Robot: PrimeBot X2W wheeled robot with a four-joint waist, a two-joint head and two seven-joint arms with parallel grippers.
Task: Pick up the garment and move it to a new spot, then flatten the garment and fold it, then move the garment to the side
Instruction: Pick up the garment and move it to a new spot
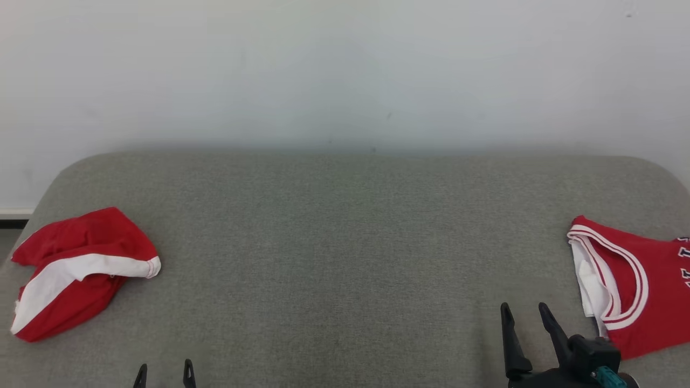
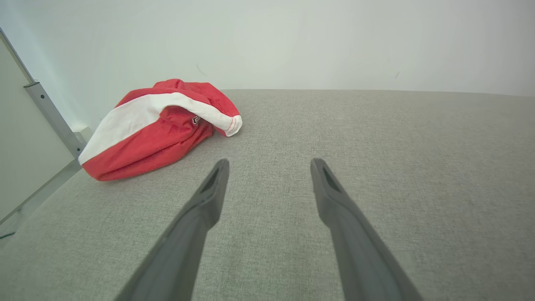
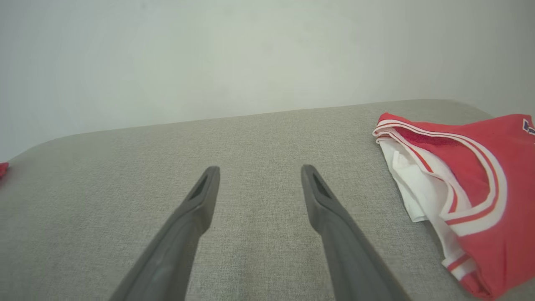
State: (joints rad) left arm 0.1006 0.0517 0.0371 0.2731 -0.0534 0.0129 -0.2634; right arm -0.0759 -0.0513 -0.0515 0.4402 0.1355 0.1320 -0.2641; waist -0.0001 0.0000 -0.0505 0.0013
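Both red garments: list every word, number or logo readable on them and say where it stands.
No text reads in full.
On the jersey, the chest lettering: dark, white-edged characters cut off by the picture's edge, unreadable.
On the crumpled red garment, a small dark mark beneath its white band: too small to read.

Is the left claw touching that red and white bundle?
Apart. The left wrist view shows bare grey surface between the left gripper and the bundle.
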